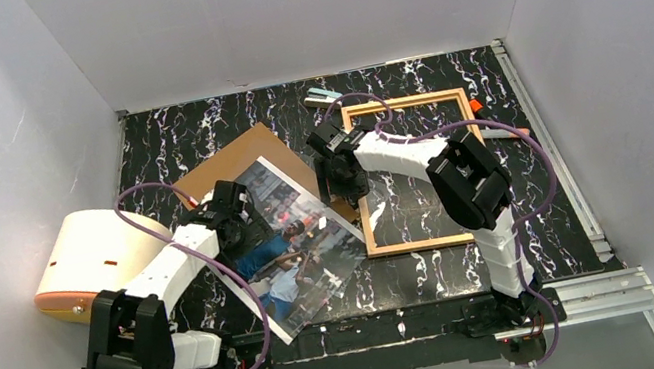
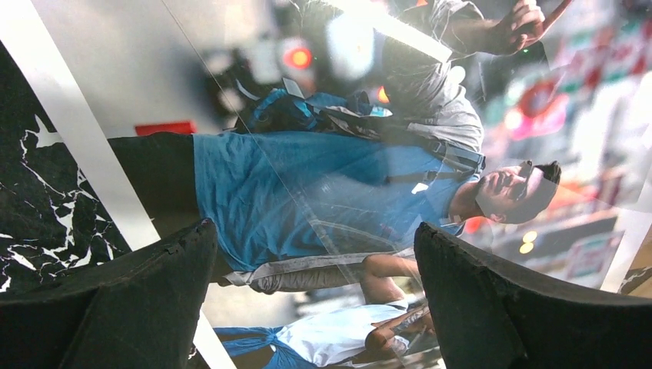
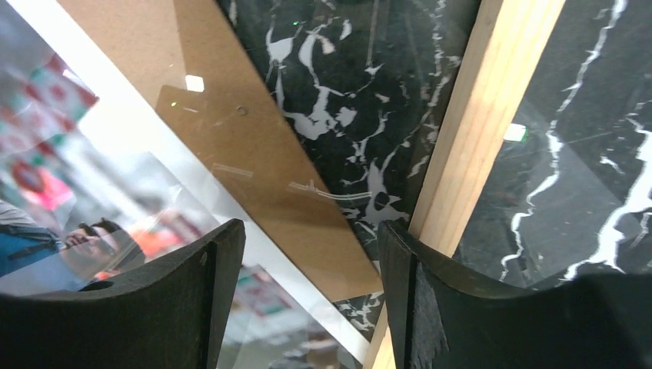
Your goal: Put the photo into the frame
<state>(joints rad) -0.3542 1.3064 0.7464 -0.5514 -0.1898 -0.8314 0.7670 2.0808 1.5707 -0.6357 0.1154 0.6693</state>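
photo [image 1: 314, 248] partly under left arm [image 1: 176, 262], frame [image 1: 405, 102] partly covered

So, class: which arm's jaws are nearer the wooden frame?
Right. The right arm holds its jaws at the frame's left rail, beside the photo's corner. The left arm holds its jaws over the photo, away to the frame's left.

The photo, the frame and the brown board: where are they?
the photo [image 1: 297, 240], top view, middle of the print
the frame [image 1: 420, 244], top view, its near wooden rail
the brown board [image 1: 233, 165], top view, its bare part
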